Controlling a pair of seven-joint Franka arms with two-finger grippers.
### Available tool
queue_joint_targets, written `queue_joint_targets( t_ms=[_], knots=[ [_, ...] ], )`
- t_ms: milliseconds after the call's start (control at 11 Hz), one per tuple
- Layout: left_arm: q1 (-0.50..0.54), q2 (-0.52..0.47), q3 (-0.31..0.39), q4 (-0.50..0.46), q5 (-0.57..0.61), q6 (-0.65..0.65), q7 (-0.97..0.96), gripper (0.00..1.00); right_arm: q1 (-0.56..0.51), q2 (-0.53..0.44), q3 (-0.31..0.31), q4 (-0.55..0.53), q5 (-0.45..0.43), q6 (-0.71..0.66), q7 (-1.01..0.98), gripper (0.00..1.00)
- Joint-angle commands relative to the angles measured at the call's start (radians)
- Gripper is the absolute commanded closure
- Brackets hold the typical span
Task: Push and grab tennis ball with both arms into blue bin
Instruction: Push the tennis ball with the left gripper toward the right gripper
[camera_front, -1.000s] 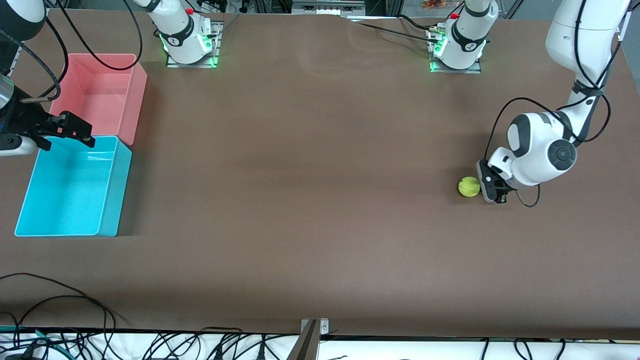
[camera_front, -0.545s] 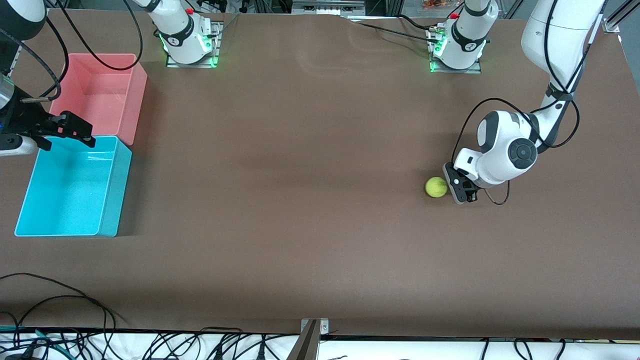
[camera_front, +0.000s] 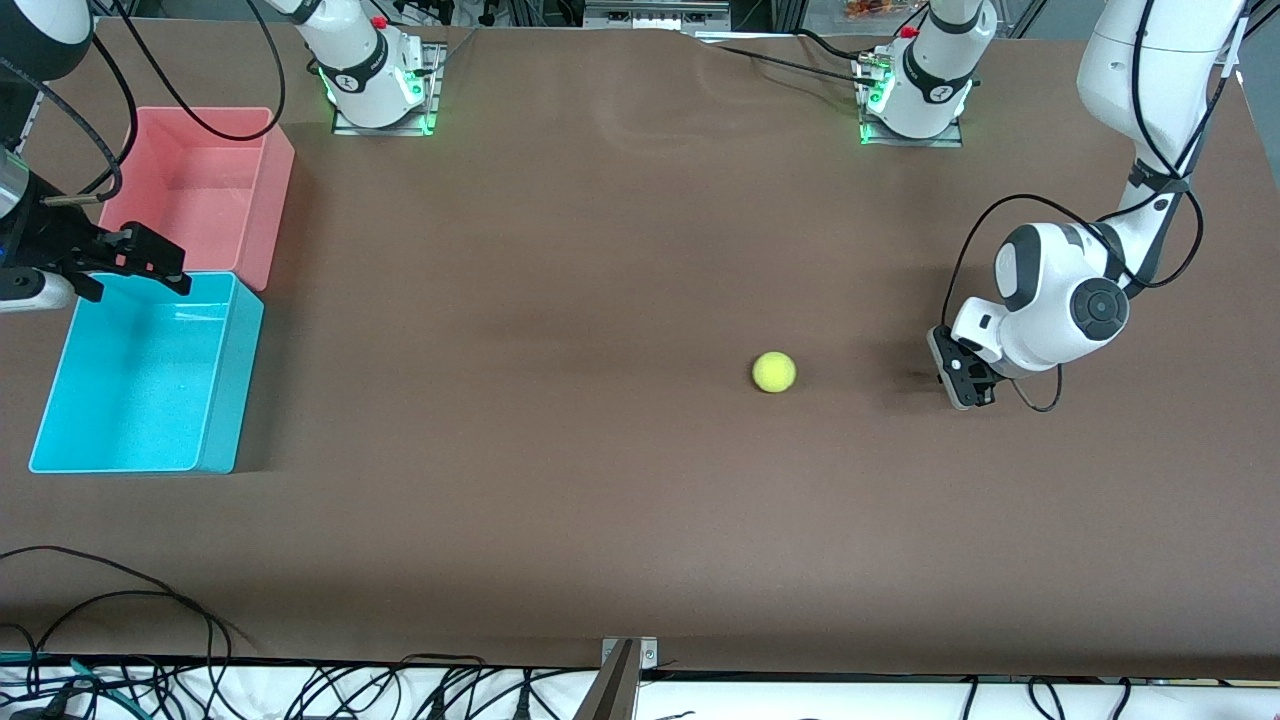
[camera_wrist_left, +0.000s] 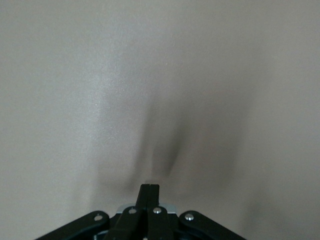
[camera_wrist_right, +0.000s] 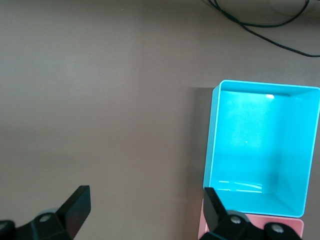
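The yellow-green tennis ball (camera_front: 774, 372) lies alone on the brown table, toward the left arm's end. My left gripper (camera_front: 963, 385) is low over the table beside the ball, well apart from it on the side of the left arm's end, and shut on nothing (camera_wrist_left: 150, 187). The ball does not show in the left wrist view. The blue bin (camera_front: 232, 390) stands at the right arm's end with nothing in it (camera_wrist_right: 215, 135). My right gripper (camera_front: 150, 262) hangs open over the bin's rim that adjoins the pink bin (camera_wrist_right: 145, 205).
A pink bin (camera_front: 275, 200) of like size stands against the blue bin, farther from the front camera (camera_wrist_right: 292, 225). Black cables (camera_front: 120, 590) trail along the table's near edge. Both arm bases stand at the farthest edge.
The left gripper pushed the ball toward the right arm's end, then drew back. The ball has rolled on toward the middle of the table. The right arm has not moved.
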Motion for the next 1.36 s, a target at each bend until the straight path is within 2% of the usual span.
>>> queue_joint_targets(
  t_ms=[0,545,727,818,1091,1182,1273],
  knots=[
    [-0.005,-0.037,0.002,-0.007,-0.016,-0.042,0.023,1.00,0.000,0.002,0.003,0.019,0.003,-0.012,-0.006,0.00],
    [-0.005,-0.038,0.002,-0.007,-0.016,-0.042,0.019,1.00,0.044,-0.008,0.012,0.020,0.004,-0.032,-0.003,0.00],
    [-0.005,-0.043,0.002,-0.007,-0.018,-0.044,0.017,1.00,0.061,-0.015,0.068,0.057,0.012,-0.032,0.001,0.00],
    [-0.005,-0.056,0.002,-0.011,-0.021,-0.047,0.017,1.00,0.064,-0.011,0.120,0.068,0.009,-0.047,0.004,0.00],
    [-0.008,-0.134,0.002,-0.021,-0.024,-0.096,-0.007,1.00,0.104,0.042,0.220,0.068,0.011,-0.038,0.145,0.00],
    [-0.008,-0.173,0.004,-0.024,-0.022,-0.116,-0.007,0.75,0.124,0.074,0.226,0.067,0.012,-0.025,0.205,0.00],
    [-0.011,-0.211,0.022,-0.024,-0.018,-0.142,-0.006,0.01,0.144,0.111,0.230,0.066,0.012,-0.018,0.263,0.00]
  ],
)
